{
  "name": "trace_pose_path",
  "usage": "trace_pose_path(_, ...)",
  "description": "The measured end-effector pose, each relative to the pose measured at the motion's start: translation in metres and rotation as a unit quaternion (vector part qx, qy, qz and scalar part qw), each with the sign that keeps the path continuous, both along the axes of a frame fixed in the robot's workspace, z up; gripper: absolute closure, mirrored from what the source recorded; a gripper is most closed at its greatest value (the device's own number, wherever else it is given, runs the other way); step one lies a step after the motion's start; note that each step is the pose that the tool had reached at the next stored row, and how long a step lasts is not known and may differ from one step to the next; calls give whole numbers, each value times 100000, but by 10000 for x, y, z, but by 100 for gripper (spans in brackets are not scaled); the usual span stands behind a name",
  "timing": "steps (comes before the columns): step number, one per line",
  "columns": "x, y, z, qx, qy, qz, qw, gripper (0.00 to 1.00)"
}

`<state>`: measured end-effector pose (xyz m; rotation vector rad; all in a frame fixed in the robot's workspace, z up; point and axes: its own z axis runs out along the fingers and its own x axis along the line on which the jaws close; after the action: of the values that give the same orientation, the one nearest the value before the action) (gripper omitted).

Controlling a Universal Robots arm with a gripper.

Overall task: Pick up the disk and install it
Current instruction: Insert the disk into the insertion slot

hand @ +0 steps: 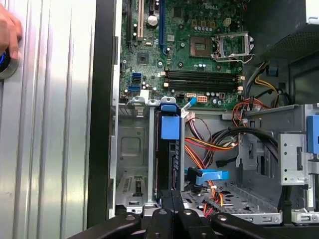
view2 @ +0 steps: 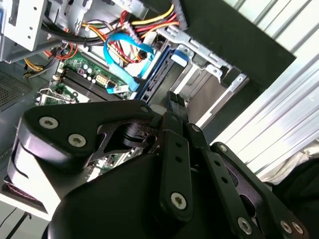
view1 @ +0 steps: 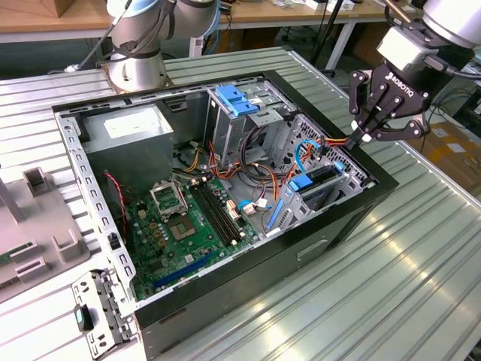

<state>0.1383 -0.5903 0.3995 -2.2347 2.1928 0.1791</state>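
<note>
Gripper [hand: 169,193] fingers sit closest in both wrist views: black, pressed together, nothing clamped btwn them. Tips are above the disk [hand: 168,159]; they don't touch it. Disk stands on edge inside the PC case [view1: 225,297], slotted in the drive bay at the case corner nearest the gripper, w/ a blue tab on the end toward the case's middle.

In the exterior view the gripper hangs just above the case rim on the exterior view's right, over that same bay. Mobo [view1: 180,226] lies flat on the case floor. Grey PSU box [view1: 124,139] fills the case corner closest to the arm base [view1: 135,68]. Light-blue latch bracket [view1: 237,101] sits atop the drive cage by the case's far wall. Red/yellow/orange cables [view1: 255,169] and a blue flat cable [hand: 207,175] run beside the disk's bay, inside the case.

Outside the case, a person's hand [hand: 6,30] is over the ribbed metal table [hand: 50,124].
</note>
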Motion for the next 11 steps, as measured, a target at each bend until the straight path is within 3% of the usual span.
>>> trace_pose_path(6,72,0,-49,-4,1,0,100000,89)
trace_pose_path(11,83,0,-69,-16,1,2,100000,89)
